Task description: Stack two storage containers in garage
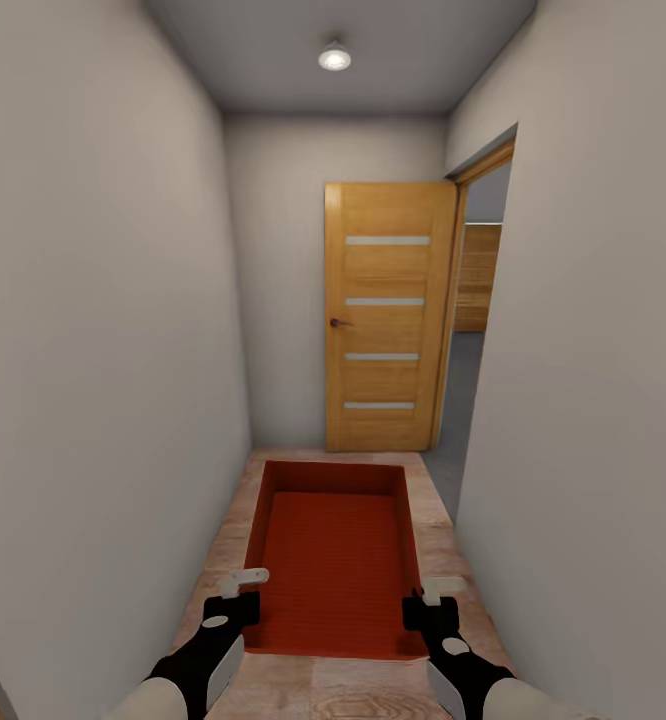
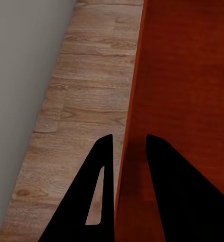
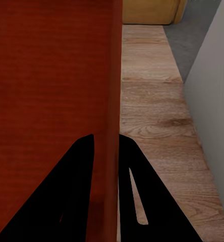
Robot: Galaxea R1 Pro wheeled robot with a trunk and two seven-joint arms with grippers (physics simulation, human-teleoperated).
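Note:
One orange-red storage container hangs level in front of me above a light wood plank floor, held by its two long side walls. My left gripper is shut on its left wall; the left wrist view shows that gripper straddling the thin wall of the container. My right gripper is shut on the right wall, and the right wrist view shows the gripper pinching the rim of the container. The bin is empty inside.
I am in a narrow corridor with plain walls close on both sides. A wooden door stands at the far end beside an opening on the right. Grey floor shows beyond that opening, and wood planks run under the bin.

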